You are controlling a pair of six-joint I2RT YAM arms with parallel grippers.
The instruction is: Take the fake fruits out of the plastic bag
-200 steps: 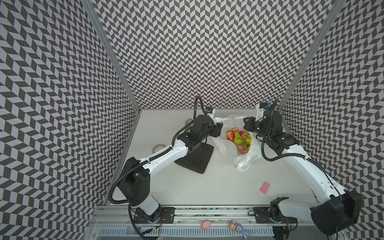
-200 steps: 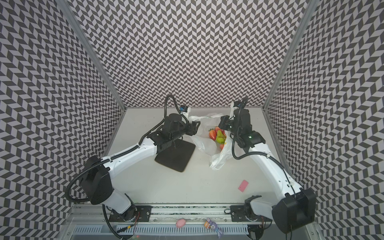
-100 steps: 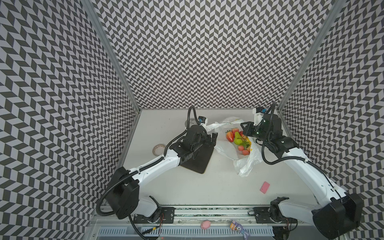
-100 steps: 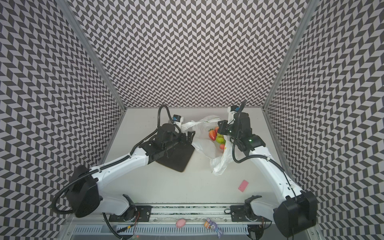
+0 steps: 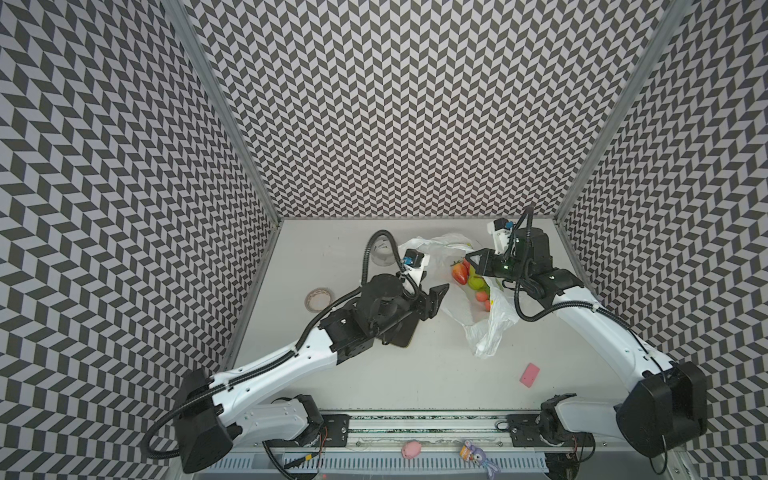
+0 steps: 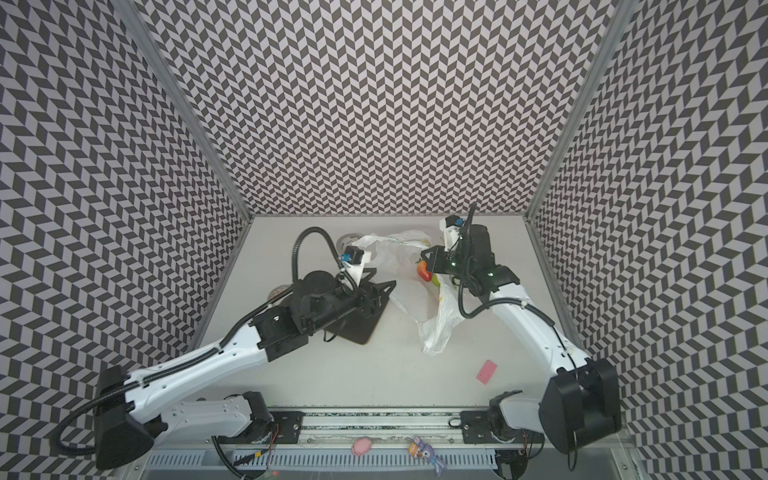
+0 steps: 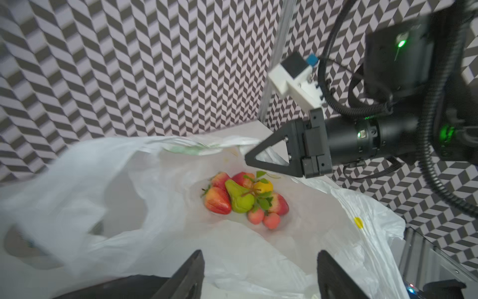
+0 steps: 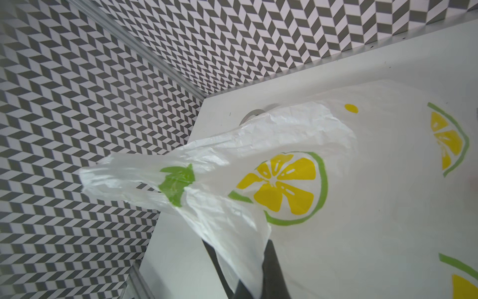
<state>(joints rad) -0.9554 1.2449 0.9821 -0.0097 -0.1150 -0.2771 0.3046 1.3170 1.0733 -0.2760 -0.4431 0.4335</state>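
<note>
Fake fruits (image 7: 244,199) heaped in 1 tight cluster inside the plastic bag (image 7: 144,207), deep in its open mouth: red strawberries, 1 green pear, 1 yellow lemon with leaves, small pinkish pieces at the edge.

Right gripper (image 7: 248,158) clamped on the bag's far rim. Fold of lemon-printed film pinched between its fingers (image 8: 271,271), rim held up above the pile.

Left gripper (image 7: 260,255) at the bag's near side, jaws well apart, nothing between them, aimed at the fruits. Touching the crumpled film or not: impossible to tell.

Black mat (image 5: 401,332) just beside the bag, under the left wrist. Tape roll (image 5: 318,298) well apart from the bag, beyond the mat. 1 pink block (image 5: 530,375) near the bag's slumped tail end.
</note>
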